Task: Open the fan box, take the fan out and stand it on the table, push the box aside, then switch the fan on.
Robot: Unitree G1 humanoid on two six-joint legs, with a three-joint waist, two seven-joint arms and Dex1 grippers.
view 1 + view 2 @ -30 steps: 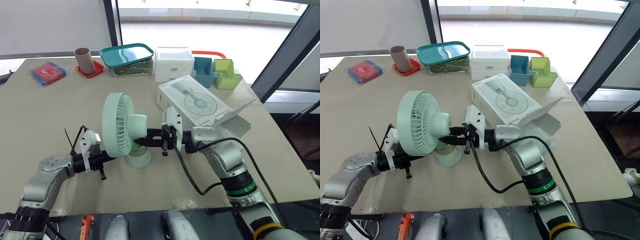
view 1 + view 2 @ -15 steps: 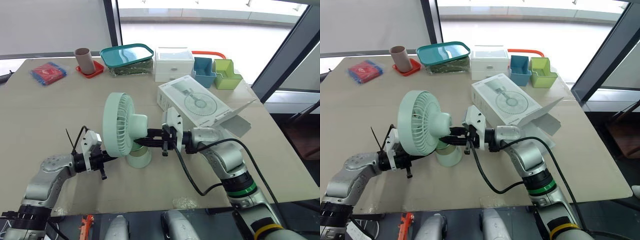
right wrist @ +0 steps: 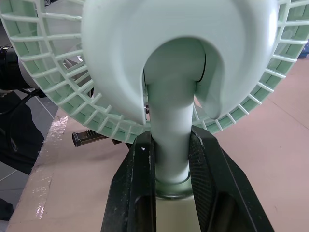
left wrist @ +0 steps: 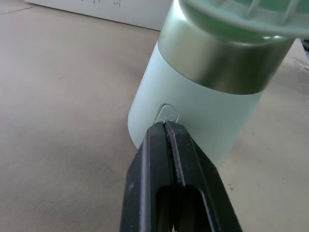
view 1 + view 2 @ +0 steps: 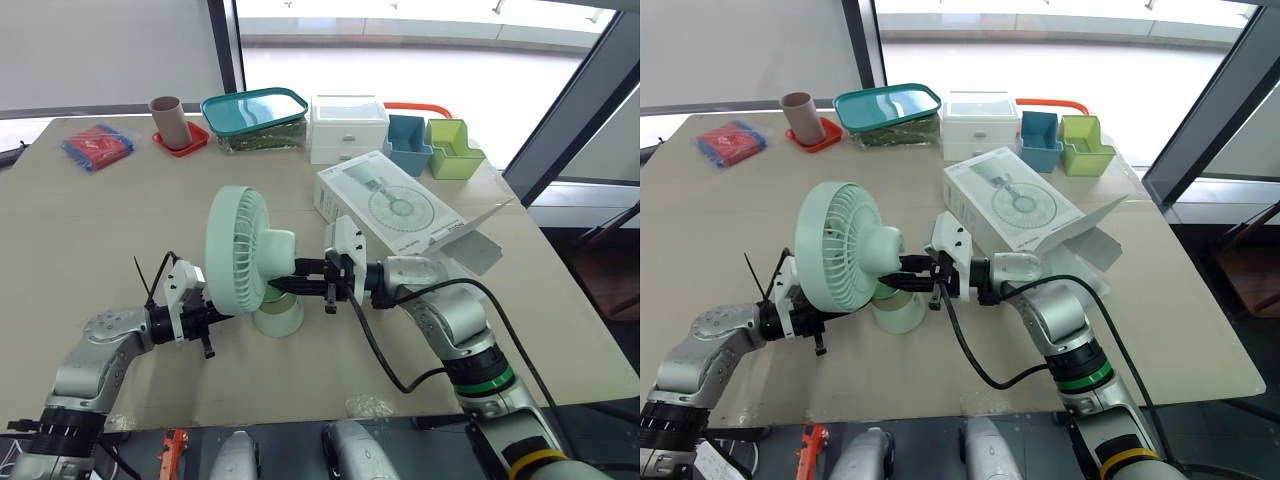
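Clamping the fan (image 5: 238, 248) by its neck, right gripper (image 3: 171, 145) grips tight; left gripper (image 4: 165, 126), fingers pressed together, tips at the base button (image 4: 167, 114); box (image 5: 395, 205) at two o'clock.

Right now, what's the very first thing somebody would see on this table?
The big mint-green fan stands upright near the front of the table. The right gripper clamps its neck, while the shut left gripper points its tips at the button on the base. Behind it, to the right, lies the white fan box, flap open.
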